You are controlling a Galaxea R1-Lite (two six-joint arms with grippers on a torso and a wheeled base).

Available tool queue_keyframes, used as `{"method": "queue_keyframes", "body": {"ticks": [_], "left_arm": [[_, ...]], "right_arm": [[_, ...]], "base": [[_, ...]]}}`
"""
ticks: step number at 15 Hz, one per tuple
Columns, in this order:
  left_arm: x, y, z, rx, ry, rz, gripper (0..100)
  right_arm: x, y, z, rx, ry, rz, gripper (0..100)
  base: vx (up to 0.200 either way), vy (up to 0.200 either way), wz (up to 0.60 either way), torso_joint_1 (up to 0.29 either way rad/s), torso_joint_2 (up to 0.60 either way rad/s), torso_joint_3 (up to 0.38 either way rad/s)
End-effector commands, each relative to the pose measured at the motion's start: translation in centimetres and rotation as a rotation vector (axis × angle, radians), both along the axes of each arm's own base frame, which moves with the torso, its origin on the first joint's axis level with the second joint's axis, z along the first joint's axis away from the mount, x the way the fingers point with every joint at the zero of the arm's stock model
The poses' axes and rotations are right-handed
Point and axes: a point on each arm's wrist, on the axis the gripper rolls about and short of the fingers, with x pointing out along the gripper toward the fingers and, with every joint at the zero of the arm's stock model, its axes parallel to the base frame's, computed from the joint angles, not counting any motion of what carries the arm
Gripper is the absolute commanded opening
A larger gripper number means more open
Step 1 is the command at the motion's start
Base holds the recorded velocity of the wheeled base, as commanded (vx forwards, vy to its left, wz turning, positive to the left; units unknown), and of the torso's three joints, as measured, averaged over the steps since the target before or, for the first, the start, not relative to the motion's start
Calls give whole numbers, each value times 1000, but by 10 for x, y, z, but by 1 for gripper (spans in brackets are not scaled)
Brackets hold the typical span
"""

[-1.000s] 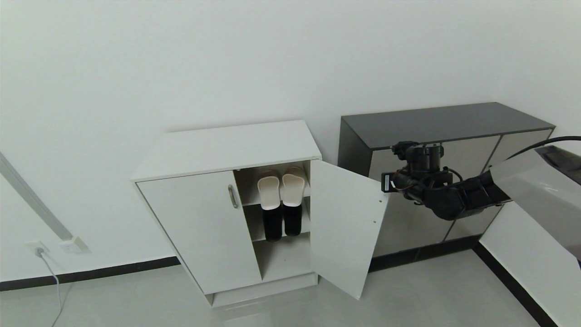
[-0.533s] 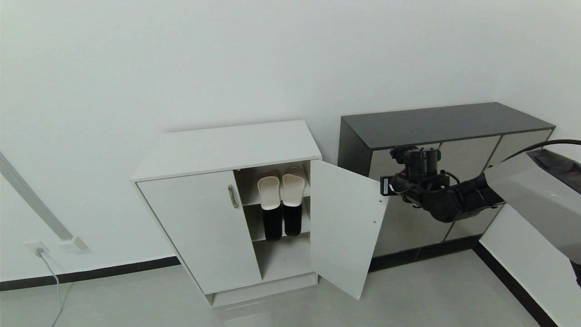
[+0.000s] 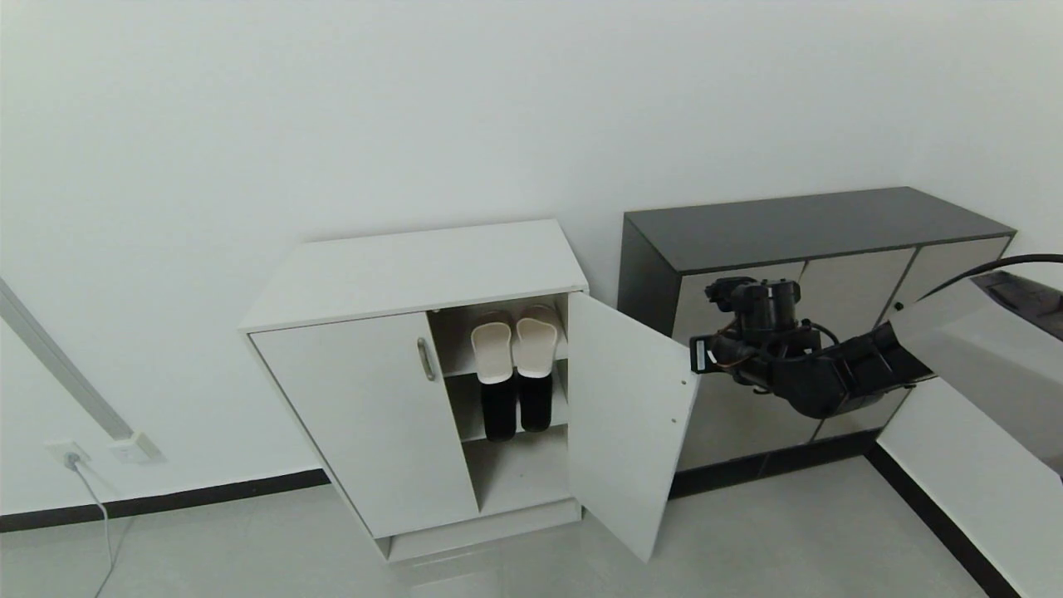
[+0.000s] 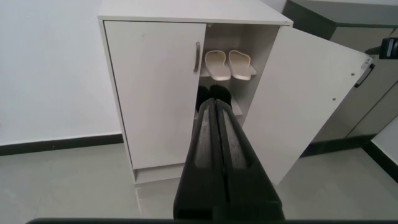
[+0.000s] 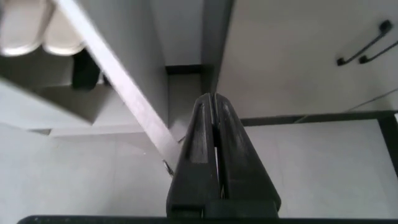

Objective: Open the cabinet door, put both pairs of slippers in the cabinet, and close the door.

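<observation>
The white cabinet point(image 3: 415, 270) stands against the wall with its left door closed and its right door point(image 3: 631, 415) swung out. Cream slippers point(image 3: 513, 347) sit on the upper shelf and black slippers point(image 3: 515, 407) on the shelf below. My right gripper point(image 3: 702, 355) is shut and rests against the outer face of the open door near its top free corner; in the right wrist view its closed fingers point(image 5: 205, 130) sit beside the door's edge point(image 5: 118, 78). My left gripper point(image 4: 214, 106) is shut on nothing, held in front of the open cabinet point(image 4: 155, 93), apart from it.
A dark-topped sideboard point(image 3: 814, 220) stands right behind the open door. A white wall point(image 3: 972, 473) runs along the right edge. A wall socket with a cable point(image 3: 71, 455) is at lower left. Bare floor point(image 3: 747, 548) lies in front of the cabinet.
The right gripper has moved left against the open door, and the door has swung a little toward closing. The slippers have not moved.
</observation>
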Motion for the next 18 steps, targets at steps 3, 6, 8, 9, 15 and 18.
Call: {"method": "queue_keyframes", "body": {"ticks": [3,6,8,9,15,18], "left_arm": [[0,0,0,0,0,1,0],[0,0,0,-2,0,1,0],[0,0,0,-2,1,1,0],[0,0,0,-2,0,1,0],[0,0,0,-2,0,1,0],[0,0,0,-2,0,1,0]], "right_arm": [[-44,42,9,-3,22,128,0],[-67,62,16,0,20,195,0],[-78,63,24,10,8,216,0],[-83,62,26,20,-1,247,0],[-109,58,42,37,-35,355,0],[-114,64,39,29,-28,372,0]], "base": [[0,0,0,0,0,0],[0,0,0,0,0,0],[0,0,0,0,0,0],[0,0,0,0,0,0],[0,0,0,0,0,0],[0,0,400,2,3,2]]}}
